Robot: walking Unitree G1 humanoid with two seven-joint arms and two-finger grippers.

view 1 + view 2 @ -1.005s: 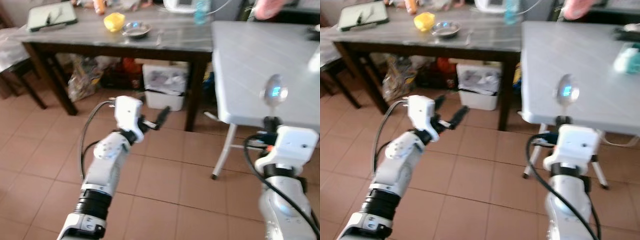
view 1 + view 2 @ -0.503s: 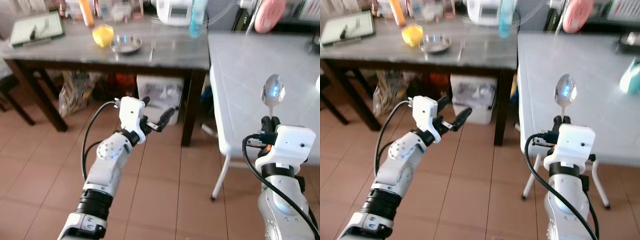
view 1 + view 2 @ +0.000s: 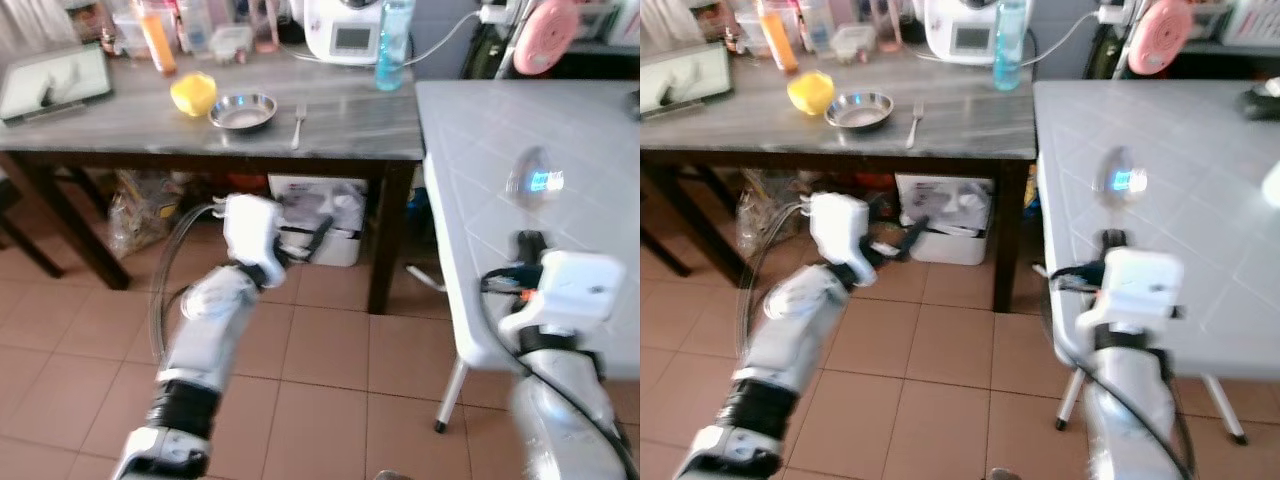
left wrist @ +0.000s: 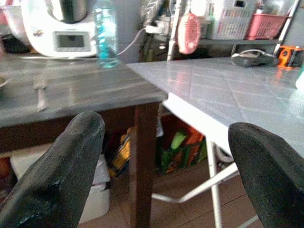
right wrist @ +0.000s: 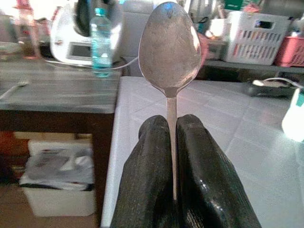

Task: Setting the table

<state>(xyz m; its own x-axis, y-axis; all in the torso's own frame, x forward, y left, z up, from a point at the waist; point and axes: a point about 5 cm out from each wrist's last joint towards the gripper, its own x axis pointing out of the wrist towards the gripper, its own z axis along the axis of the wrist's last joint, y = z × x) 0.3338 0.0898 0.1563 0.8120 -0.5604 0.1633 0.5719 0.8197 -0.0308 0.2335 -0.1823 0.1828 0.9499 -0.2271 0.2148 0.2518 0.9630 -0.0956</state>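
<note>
The right gripper (image 5: pixel 172 142) clamps the shiny metal spoon (image 5: pixel 169 45) upright by its handle, ready for carrying to the white tiled table (image 3: pixel 500 130); in front of the dark wooden table, the left gripper (image 4: pixel 166 161) hangs wide open, empty.

On the dark wooden table (image 3: pixel 150 115), a white kitchen machine (image 3: pixel 345 25) stands at the back edge with a blue water bottle (image 3: pixel 391 45) just beside it. An orange bottle (image 3: pixel 158 40) and clear containers (image 3: pixel 215 30) crowd the far left corner, near a tablet (image 3: pixel 55 80). Under the table sit a white bin (image 3: pixel 320 215) and plastic bags (image 3: pixel 140 195). A pink fan (image 3: pixel 545 35) hangs behind.
</note>
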